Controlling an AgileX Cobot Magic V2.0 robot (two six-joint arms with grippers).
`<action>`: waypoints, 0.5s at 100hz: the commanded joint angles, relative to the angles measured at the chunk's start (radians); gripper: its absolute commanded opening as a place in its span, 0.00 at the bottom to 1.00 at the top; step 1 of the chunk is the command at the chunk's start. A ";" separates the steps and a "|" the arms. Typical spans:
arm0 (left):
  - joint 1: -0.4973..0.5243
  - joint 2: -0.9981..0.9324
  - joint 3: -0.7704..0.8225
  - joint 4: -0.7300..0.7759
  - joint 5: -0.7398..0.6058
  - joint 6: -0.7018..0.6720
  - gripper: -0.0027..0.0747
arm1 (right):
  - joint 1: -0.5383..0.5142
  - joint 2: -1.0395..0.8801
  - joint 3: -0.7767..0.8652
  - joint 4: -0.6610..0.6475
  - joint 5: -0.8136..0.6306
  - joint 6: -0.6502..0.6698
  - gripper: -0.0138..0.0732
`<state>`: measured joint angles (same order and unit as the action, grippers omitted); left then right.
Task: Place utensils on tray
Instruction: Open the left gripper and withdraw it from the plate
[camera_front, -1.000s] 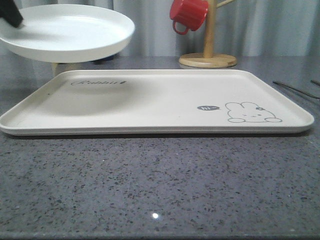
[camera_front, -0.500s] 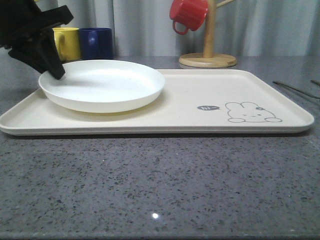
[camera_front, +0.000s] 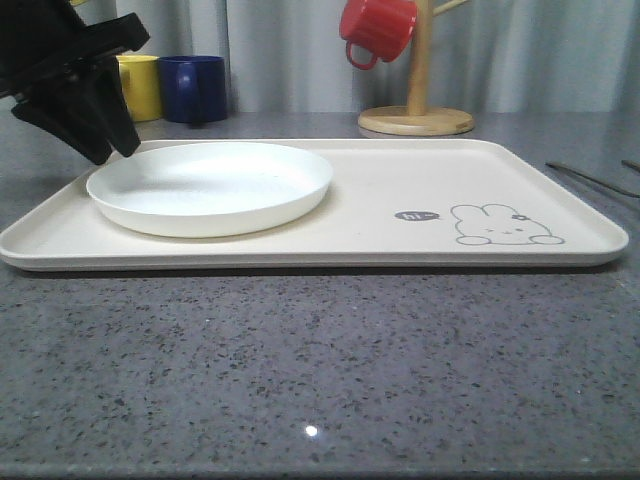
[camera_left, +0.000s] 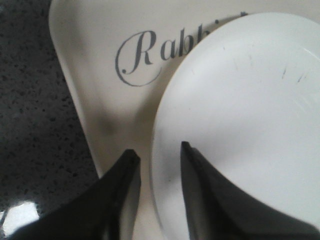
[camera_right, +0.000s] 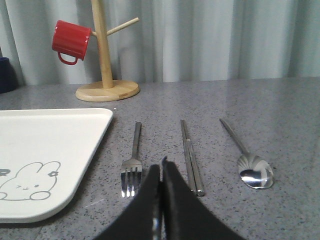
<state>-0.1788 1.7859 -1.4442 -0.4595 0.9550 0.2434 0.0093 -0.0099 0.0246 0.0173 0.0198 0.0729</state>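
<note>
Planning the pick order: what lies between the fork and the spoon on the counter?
In the right wrist view, the long flat bar-like piece lies between the fork and the spoon, all on the counter.

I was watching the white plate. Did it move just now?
Yes. The white plate came down onto the tray, near its left end, with the left gripper at its rim.

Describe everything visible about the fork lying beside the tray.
The fork is slim, shiny silver metal with four tines and a narrow straight handle. It lies flat on the grey speckled countertop, tines toward the right wrist camera, handle pointing toward the wooden mug tree. It sits between the cream tray and the bar-like piece, touching neither. The right end effector hovers close by, shut, not holding it.
</note>
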 joint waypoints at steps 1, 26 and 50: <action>-0.009 -0.047 -0.033 -0.039 -0.023 -0.003 0.40 | -0.005 -0.018 0.003 0.002 -0.085 -0.007 0.08; -0.009 -0.108 -0.031 -0.040 -0.119 0.001 0.40 | -0.005 -0.018 0.003 0.002 -0.085 -0.007 0.08; 0.009 -0.290 0.073 -0.016 -0.256 0.001 0.40 | -0.005 -0.018 0.003 0.002 -0.085 -0.007 0.08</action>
<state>-0.1788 1.6056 -1.3858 -0.4567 0.7855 0.2452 0.0093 -0.0099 0.0246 0.0173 0.0198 0.0729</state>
